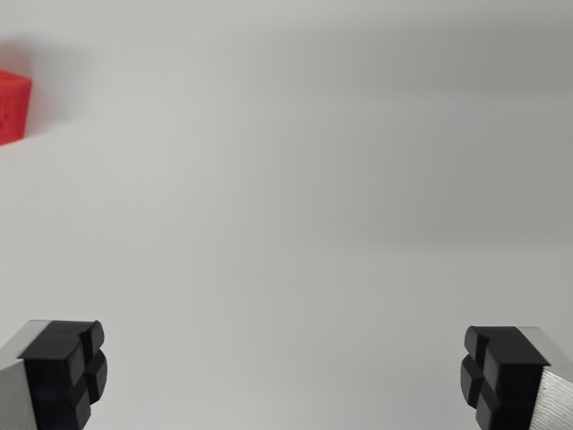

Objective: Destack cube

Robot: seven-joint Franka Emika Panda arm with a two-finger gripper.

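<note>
Cube (12, 107), red, sits at the nine-to-ten o'clock edge of the wrist view, cut off by the frame.

It rests on a plain white surface (295, 197) and casts a soft shadow. The gripper (285, 372) hangs at six o'clock with its two black-padded fingers (64, 369) spread wide apart at seven and five o'clock, holding nothing, well apart from the cube.

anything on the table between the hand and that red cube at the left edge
Nothing visible does. The open hand sits low in the wrist view, the red cube at the view's upper left, with only bare white table between them.
</note>
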